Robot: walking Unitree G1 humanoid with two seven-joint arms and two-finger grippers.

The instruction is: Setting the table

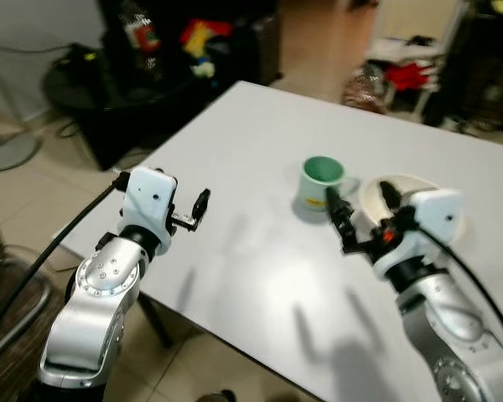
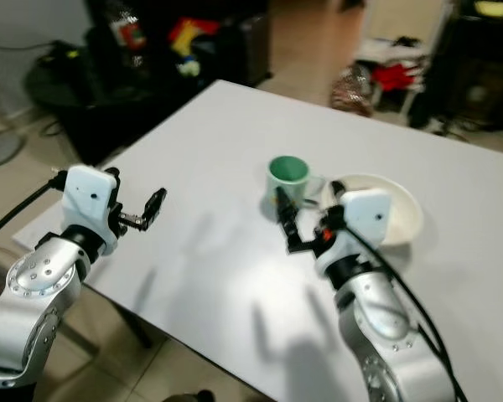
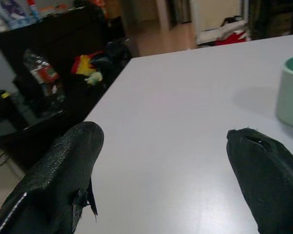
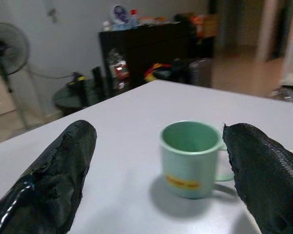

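A mint-green mug (image 1: 321,182) with a yellow label stands upright on the white table (image 1: 235,142), right of centre. Just to its right sits a white bowl (image 2: 400,209), partly hidden by my right wrist. My right gripper (image 1: 362,207) hovers open just short of the mug; in the right wrist view the mug (image 4: 193,158) stands ahead, between the spread fingers (image 4: 53,170). My left gripper (image 1: 198,209) is open over the table's near left part, empty, with the mug (image 3: 291,92) far off to one side.
The table's near left edge (image 1: 109,251) runs under my left arm. Beyond the far left corner stands a black cabinet (image 1: 151,50) with bottles and toys. A fan base (image 1: 4,151) and a chair frame (image 1: 8,293) are on the left; clutter (image 1: 402,79) lies far right.
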